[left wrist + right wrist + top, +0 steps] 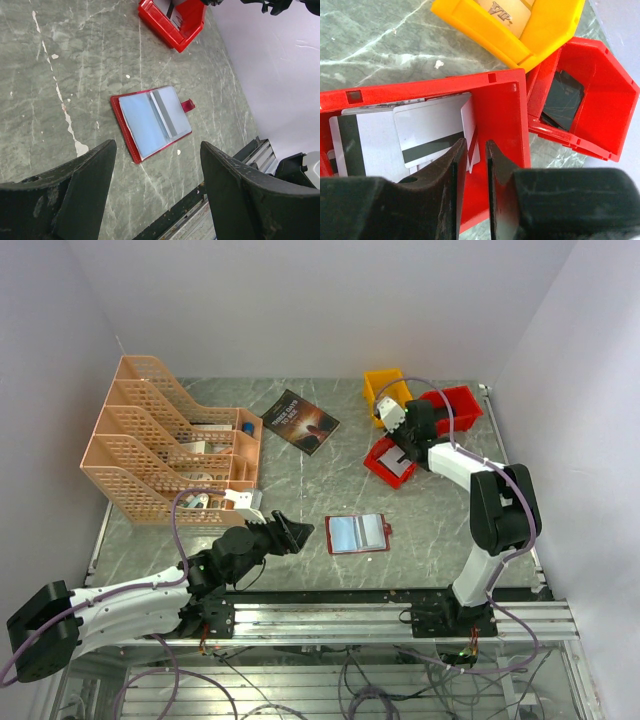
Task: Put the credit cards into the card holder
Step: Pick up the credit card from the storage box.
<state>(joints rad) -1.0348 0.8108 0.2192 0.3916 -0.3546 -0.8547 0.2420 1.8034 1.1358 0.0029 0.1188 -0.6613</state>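
Note:
The card holder point(357, 533) lies open on the table, dark red with pale clear pockets facing up; it also shows in the left wrist view point(152, 121). My left gripper point(295, 530) point(157, 150) is open and empty, hovering just left of the holder. My right gripper point(400, 445) point(475, 142) is down in the near red bin point(500, 115), which holds several white credit cards point(420, 135). Its jaws stand a narrow gap apart. One white card point(468, 125) is tipped up on edge at the fingertips, beside the bin's wall.
A second red bin point(455, 405) point(600, 85) holds dark cards. A yellow bin point(385, 388) point(520, 35) holds a tan card. A dark-covered book point(300, 421) lies at the back centre. A peach file organizer point(170, 440) stands at the left.

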